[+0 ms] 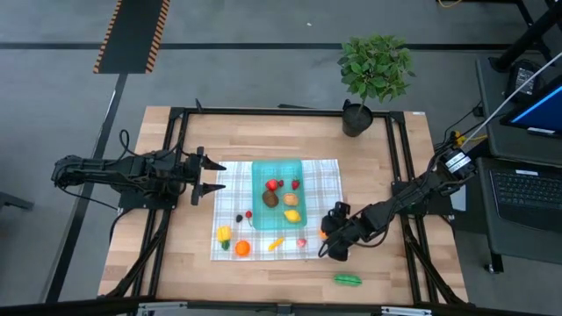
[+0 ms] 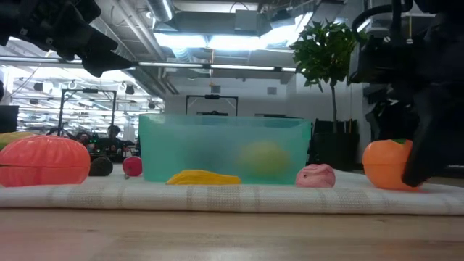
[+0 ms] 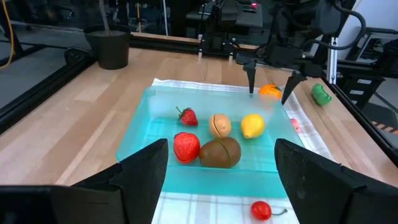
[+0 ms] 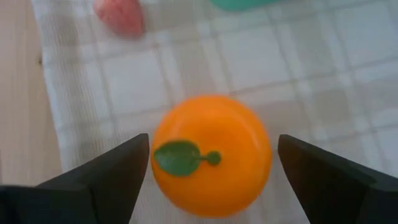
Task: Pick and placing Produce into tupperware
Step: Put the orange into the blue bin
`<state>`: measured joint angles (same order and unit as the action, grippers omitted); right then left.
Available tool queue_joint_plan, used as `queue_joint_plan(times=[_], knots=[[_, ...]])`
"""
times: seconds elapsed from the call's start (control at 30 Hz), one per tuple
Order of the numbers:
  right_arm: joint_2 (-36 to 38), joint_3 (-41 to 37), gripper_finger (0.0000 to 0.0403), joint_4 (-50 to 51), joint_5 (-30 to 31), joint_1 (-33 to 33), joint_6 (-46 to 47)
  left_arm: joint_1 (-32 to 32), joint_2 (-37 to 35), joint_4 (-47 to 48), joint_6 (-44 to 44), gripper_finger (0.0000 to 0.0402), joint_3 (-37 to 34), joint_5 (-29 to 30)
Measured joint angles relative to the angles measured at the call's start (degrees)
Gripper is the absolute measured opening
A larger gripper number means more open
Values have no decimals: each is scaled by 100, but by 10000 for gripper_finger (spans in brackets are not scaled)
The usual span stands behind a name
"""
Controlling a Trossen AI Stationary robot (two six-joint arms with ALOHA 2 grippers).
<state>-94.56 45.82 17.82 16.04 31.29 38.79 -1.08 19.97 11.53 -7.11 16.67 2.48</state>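
The tupperware (image 1: 278, 171) is translucent teal, on a white-and-grey checked cloth (image 1: 329, 180). The orange fruit (image 4: 211, 152) bears a green leaf; the bench (image 1: 167, 254) is pale wood.

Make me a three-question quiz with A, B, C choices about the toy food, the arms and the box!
1. Where is the green toy vegetable?
A on bare wood, off the checked cloth
B in the box
C by the plant

2. How many toys lie in the translucent teal plastic container?
A two
B six
C nine

3. The right gripper is:
A shut on a strawberry
B open around the orange toy fruit
C out of view

Answers: 1 A, high view shows it on wood; 2 B, high view shows six; 3 B, fingers stand either side.
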Motion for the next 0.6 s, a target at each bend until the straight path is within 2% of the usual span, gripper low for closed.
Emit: queue_joint_plan(times=[0.33,0.6], knots=[[0,0,289,-7,-69,-4,14,0,2,0,0,286,0,0],[0,0,280,-48,-69,-4,19,0,0,0,0,286,0,0]])
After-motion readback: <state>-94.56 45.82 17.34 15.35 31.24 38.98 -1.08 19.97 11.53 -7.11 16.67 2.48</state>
